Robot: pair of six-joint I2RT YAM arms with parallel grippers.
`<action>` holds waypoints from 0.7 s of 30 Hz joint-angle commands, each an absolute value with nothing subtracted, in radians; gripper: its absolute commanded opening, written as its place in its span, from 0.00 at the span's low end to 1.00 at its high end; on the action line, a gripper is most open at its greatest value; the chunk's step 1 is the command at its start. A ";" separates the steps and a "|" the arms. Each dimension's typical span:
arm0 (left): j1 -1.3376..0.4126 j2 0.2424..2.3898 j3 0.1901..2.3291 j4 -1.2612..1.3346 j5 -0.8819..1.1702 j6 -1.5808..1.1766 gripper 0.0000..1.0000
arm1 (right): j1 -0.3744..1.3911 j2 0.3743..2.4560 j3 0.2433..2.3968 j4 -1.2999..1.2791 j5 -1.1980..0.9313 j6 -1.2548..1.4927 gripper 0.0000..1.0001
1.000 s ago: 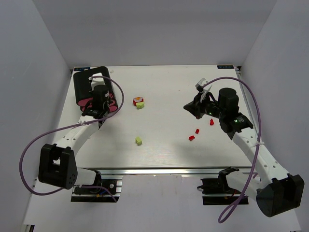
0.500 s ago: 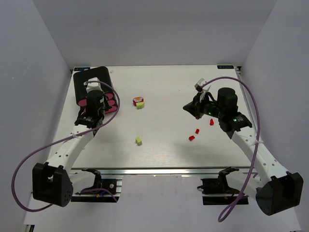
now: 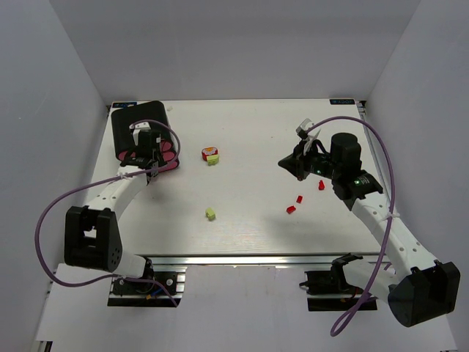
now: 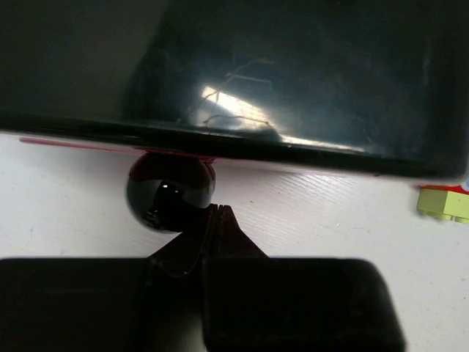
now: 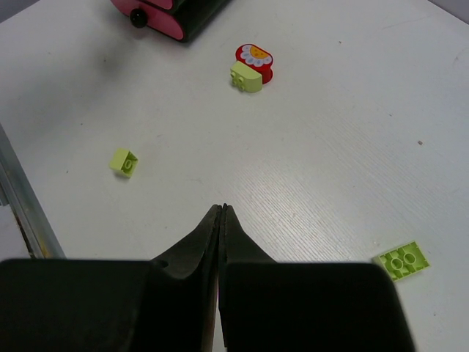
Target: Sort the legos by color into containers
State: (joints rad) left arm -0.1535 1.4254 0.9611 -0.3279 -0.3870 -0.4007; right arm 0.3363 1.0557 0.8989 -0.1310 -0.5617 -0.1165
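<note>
left gripper (image 4: pixel 218 211): i see its fingers pressed together with nothing between them, the tips right against the lower right side of the black knob (image 4: pixel 170 192) on a pink drawer front.

containers (image 3: pixel 135 117): one glossy black housing at the far left corner of the table (image 3: pixel 249 125), with the pink drawers (image 3: pixel 172 161) facing the near side.

right gripper (image 5: pixel 222 211): fingers pressed together, holding nothing, above bare table on the right.

legos (image 3: pixel 291 209): all lie on the table, outside the drawers. a red piece (image 5: pixel 255 57) touches a lime brick (image 5: pixel 245 77) near the drawers. a single lime brick (image 5: pixel 123 162) sits mid-table. a lime plate (image 5: pixel 399 260) lies near the right gripper. three small red bricks lie by the right arm.
</note>
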 commanded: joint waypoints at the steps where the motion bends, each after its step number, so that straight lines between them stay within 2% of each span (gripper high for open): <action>1: -0.132 1.439 1.012 -0.305 -0.422 -0.396 0.11 | 0.328 1.052 0.897 -0.115 -0.580 -0.137 0.00; 7: -0.100 1.473 1.034 -0.288 -0.414 -0.385 0.20 | 0.331 1.063 0.902 -0.121 -0.577 -0.141 0.00; 11: -0.091 1.470 1.037 -0.290 -0.391 -0.385 0.20 | 0.331 1.066 0.902 -0.123 -0.577 -0.141 0.00; 16: -0.091 1.336 0.951 -0.233 -0.284 -0.380 0.23 | 0.331 1.071 0.902 -0.123 -0.580 -0.144 0.00; 20: -0.091 1.174 0.856 -0.204 -0.192 -0.399 0.32 | 0.331 1.075 0.900 -0.123 -0.583 -0.144 0.00; 21: -0.091 1.140 0.820 -0.204 -0.192 -0.417 0.37 | 0.330 1.077 0.900 -0.123 -0.583 -0.144 0.00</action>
State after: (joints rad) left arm -0.0944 1.2625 0.8715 -0.2485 -0.2634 -0.3935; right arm 0.3340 1.0714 0.8989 -0.1318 -0.5636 -0.1349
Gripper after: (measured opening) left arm 0.350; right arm 0.012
